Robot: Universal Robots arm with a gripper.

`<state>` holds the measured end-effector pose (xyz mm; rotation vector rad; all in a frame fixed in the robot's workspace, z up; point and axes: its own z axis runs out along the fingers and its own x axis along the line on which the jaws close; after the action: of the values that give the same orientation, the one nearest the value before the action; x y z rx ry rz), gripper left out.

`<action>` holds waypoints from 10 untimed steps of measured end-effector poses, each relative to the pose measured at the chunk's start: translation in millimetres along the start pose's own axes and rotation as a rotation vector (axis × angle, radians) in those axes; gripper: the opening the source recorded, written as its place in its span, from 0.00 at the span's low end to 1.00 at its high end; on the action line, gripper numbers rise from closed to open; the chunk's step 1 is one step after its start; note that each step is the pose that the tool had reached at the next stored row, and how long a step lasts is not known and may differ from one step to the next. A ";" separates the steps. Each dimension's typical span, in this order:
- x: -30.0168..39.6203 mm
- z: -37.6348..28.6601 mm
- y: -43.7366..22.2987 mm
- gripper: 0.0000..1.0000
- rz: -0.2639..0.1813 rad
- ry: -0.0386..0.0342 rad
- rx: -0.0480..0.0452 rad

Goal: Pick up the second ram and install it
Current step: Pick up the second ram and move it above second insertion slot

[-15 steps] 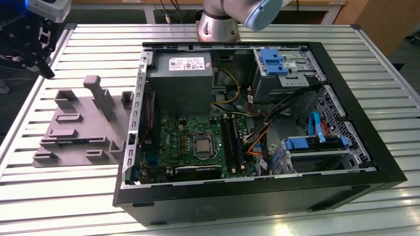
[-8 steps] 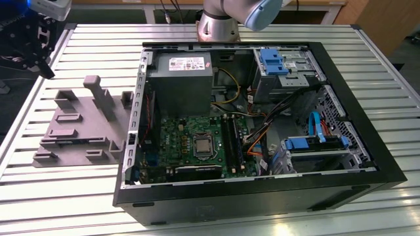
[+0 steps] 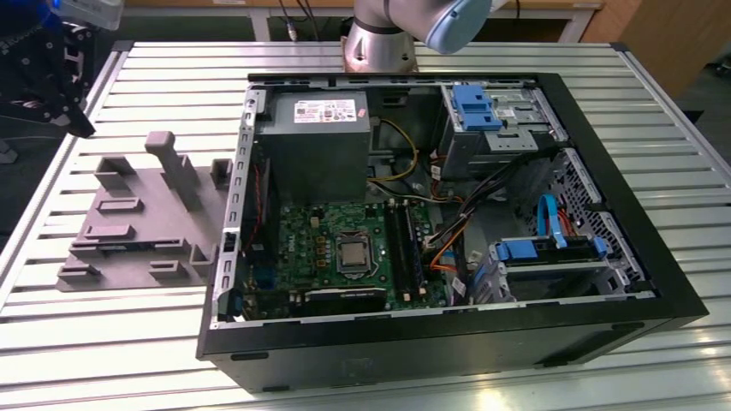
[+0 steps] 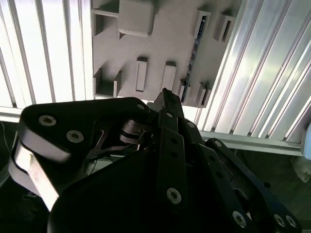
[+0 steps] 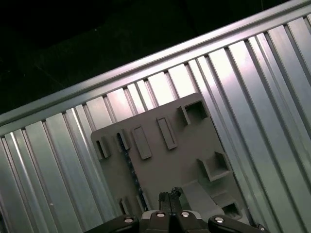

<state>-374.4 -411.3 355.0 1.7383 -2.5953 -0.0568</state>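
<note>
**Fig.** We show the black, pin-jointed metal gripper poised above the desk, its fingers drawn together and gripping nothing. On the exterior view's clock face it hangs at eleven o'clock of the matt grey moulded holder block, which is studded with square ribs and pockets. The second ram, a long thin dark blue-green board, stands on edge in a slot near one side of that block, not yet lifted. We judge the task barely begun: pickup and installation both remain. The ribbed, glossy aluminium desk carries the block. The open black sheet-steel computer case sits at three o'clock of the block. Its green motherboard bears long black sockets, whose contents we cannot make out.
</note>
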 end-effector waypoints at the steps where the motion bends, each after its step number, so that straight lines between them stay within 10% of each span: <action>1: 0.0 0.0 0.0 0.11 -0.001 0.0001 0.0000; 10: 0.0 0.1 0.0 0.11 -0.001 0.0000 0.0000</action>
<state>-374.4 -411.3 354.9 1.7403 -2.5940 -0.0568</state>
